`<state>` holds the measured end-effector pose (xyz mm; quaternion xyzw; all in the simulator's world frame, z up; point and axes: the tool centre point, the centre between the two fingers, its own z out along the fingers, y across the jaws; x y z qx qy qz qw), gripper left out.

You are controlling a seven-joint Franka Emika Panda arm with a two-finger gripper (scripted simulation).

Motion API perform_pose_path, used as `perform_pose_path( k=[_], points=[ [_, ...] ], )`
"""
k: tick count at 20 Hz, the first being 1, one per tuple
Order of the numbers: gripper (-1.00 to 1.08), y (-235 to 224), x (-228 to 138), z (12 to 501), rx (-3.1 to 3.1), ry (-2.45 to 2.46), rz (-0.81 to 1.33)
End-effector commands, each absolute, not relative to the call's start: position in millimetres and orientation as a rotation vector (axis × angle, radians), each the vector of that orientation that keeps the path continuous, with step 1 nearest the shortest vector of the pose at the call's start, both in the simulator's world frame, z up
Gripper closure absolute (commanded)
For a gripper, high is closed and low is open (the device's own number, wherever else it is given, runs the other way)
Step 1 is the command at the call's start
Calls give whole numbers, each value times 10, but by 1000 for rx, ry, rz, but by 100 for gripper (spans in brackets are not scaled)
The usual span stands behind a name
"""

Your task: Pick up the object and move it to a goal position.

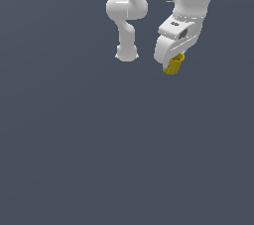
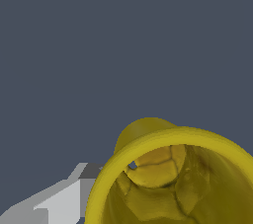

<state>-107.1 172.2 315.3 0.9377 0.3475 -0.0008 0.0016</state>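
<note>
A white robot arm is seen against a plain dark blue-grey ground. In the exterior view the arm's body fills the upper part of the picture, from about twelve o'clock to two o'clock, and a jointed section with a rounded base is seen at about twelve o'clock.

The claw [image 1: 172, 59] is found at about one o'clock of the exterior view, at the end of a white wrist block. It is clenched on the yellow cup [image 1: 173, 64], whose left side is partly hidden by a white finger, so that the open rim and most of the body are shown beside it. How wide the gap between the fingers is cannot be told, since the cup and the wrist block cover it.

The cup is held in the air, well apart from anything else. Its long axis is tilted: the lower end is pointed toward seven o'clock, and the upper end toward one o'clock, into the claw.

In the wrist view the yellow cup [image 2: 173, 178] is seen very close, with its hollow mouth turned toward the camera. A thick round rim and a rough, cracked-looking inner wall are shown. A grey and white finger [image 2: 64, 201] is seen beside the rim, touching it.

No brand, label or writing is shown on any part.
</note>
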Motion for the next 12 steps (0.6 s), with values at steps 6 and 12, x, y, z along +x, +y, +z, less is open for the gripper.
perform_pose_path(
  k=[6, 12],
  points=[
    [108, 2081, -1296, 3599, 2945, 1090, -1],
    [108, 2198, -1352, 3737, 2946, 1089, 0]
  ],
)
